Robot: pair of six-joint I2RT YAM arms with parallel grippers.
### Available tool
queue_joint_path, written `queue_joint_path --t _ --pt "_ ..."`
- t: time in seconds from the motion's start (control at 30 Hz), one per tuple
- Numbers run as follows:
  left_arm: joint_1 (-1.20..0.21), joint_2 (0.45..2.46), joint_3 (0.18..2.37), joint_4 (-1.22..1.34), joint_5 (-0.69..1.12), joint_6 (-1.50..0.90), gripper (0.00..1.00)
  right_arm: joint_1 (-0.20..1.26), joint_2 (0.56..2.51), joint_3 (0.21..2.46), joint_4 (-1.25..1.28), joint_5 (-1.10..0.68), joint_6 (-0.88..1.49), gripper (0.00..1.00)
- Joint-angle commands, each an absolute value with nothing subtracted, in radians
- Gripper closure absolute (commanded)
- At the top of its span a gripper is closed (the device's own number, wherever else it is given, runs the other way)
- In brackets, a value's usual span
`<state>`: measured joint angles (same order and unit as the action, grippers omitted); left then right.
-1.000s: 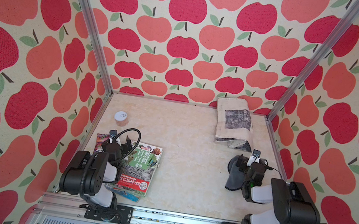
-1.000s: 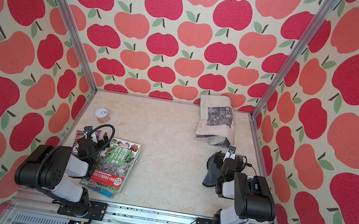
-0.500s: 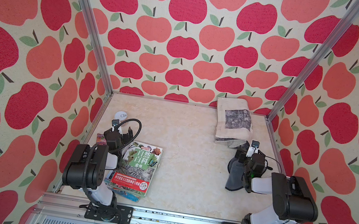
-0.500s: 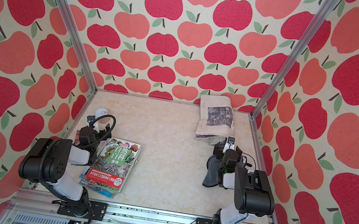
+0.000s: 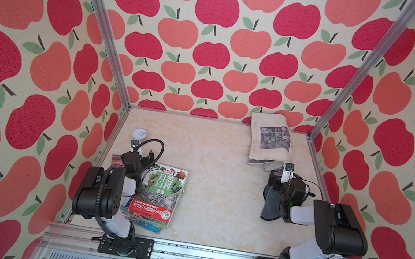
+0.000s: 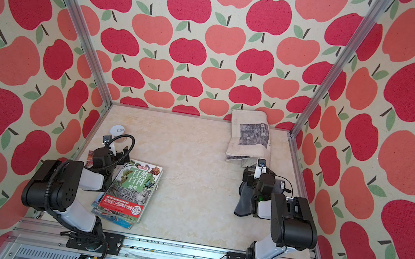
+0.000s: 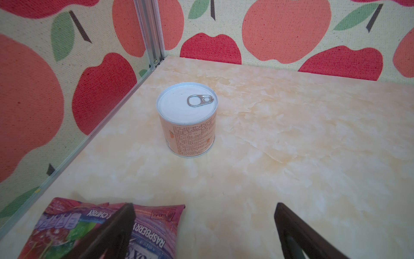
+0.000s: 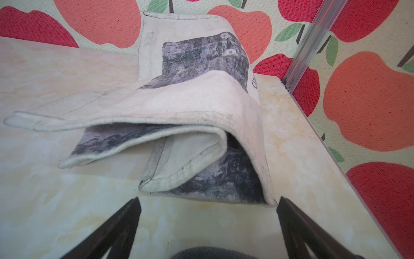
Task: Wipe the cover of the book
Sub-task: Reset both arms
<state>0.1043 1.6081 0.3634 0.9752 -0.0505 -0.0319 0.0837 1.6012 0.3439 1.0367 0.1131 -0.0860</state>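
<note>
Near the table's [image 5: 223, 166] front left edge we see the book [image 5: 159, 195] lying cover up, just beside our left gripper [image 7: 203, 206], spread wide and empty. Our right gripper [image 8: 208, 199], likewise spread and empty, hangs by a grey cloth [image 5: 269, 206], well apart.

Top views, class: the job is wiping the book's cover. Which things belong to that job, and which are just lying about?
Job: green-covered book; for wiping, either the grey cloth or the printed towel, unclear which.
Lying about: can; snack packet; books under the top one.
</note>
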Motion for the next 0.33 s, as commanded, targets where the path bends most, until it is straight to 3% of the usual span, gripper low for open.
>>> queue_joint_path --t 0.0,0.3 --pt "0.106 1.604 0.367 0.977 -0.032 -0.038 0.01 0.079 1.59 0.359 1.002 0.068 -0.084 0.01" --pt "0.107 1.605 0.367 0.979 -0.032 -0.038 0.01 0.015 1.588 0.366 0.987 -0.028 -0.033 0.01"
